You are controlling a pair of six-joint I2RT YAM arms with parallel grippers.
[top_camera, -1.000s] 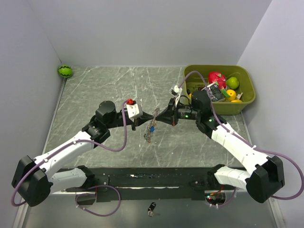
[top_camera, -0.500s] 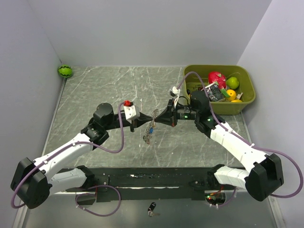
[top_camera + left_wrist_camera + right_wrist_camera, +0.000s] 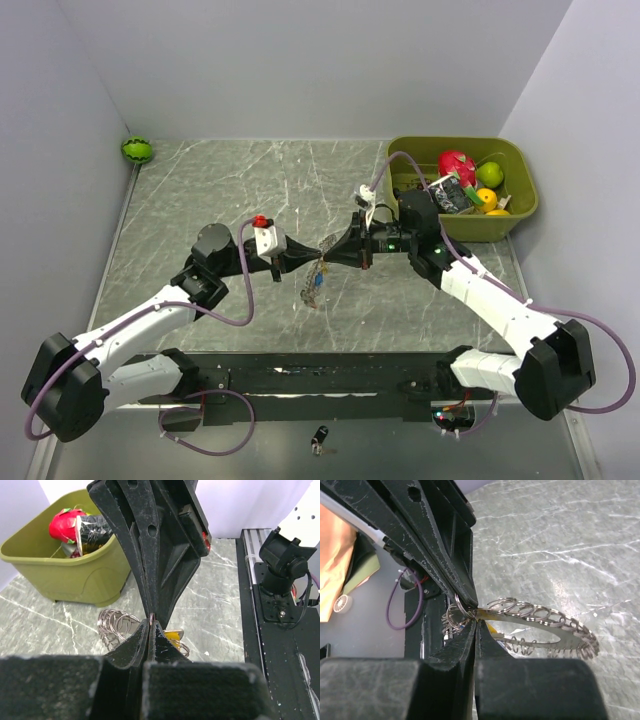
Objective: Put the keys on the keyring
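Observation:
The keyring (image 3: 555, 622), a flat grey ring edged with many small wire loops, hangs between my two grippers above the table's middle (image 3: 314, 283). My right gripper (image 3: 476, 623) is shut on its near edge. My left gripper (image 3: 151, 621) is shut on a small split ring (image 3: 461, 608) at the same spot, tip to tip with the right gripper (image 3: 330, 250). In the top view the left gripper (image 3: 308, 256) comes from the left. A brass/yellow key (image 3: 172, 636) hangs just under the tips. A blue key head (image 3: 317, 280) shows in the dangling cluster. Other keys are too small to tell.
An olive bin (image 3: 520, 210) of toy fruit stands at the back right, also in the left wrist view (image 3: 70, 575). A green watermelon ball (image 3: 137, 150) lies in the back left corner. A small black fob (image 3: 319, 437) lies below the black base rail (image 3: 330, 378).
Both grippers have shifted a little toward the front together, still tip to tip, with the keyring hanging between them. The left arm has drawn back.

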